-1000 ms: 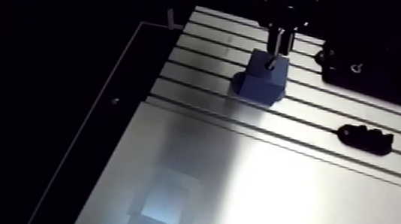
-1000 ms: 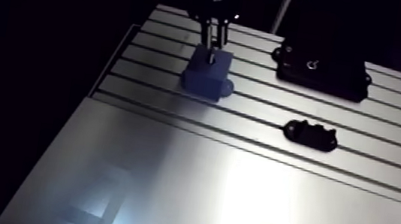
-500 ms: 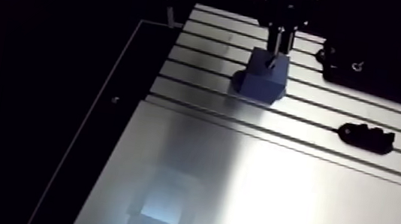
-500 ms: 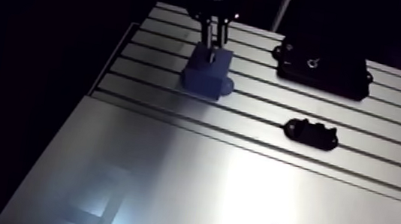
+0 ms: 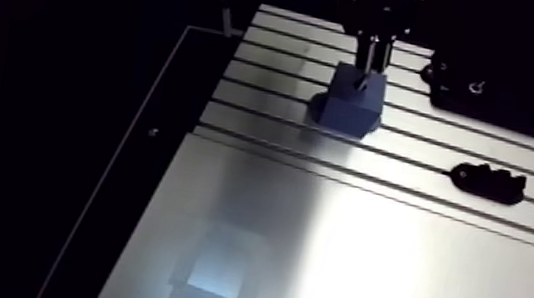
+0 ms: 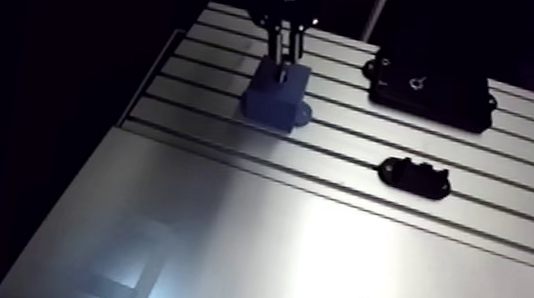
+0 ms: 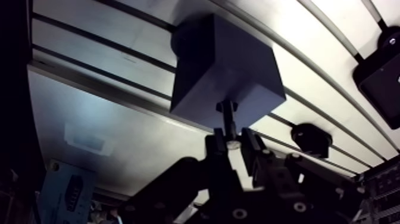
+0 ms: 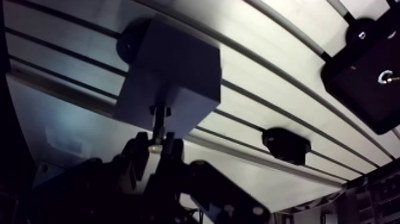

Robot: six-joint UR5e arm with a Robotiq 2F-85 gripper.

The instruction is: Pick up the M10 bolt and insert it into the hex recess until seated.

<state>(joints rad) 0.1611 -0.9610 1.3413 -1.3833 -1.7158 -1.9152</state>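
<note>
While in hand (image 7: 233, 143), bolt (image 7: 227, 119) upright, head-down

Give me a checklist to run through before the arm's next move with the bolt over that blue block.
1. Grip: the tool is shut on the dark metal bolt, which stands upright between its fingers: ok.
2. Position: the bolt's lower end is at the top face of the dark-blue square block: ok.
3. Alignment with the hex recess: cannot tell, the recess does not show.
4. Bolt seated: cannot tell.
5. Block flat on the slotted aluminium table: ok.
6. Clearance: the small lumpy black part and the flat black plate lie apart from the block: ok.
</note>
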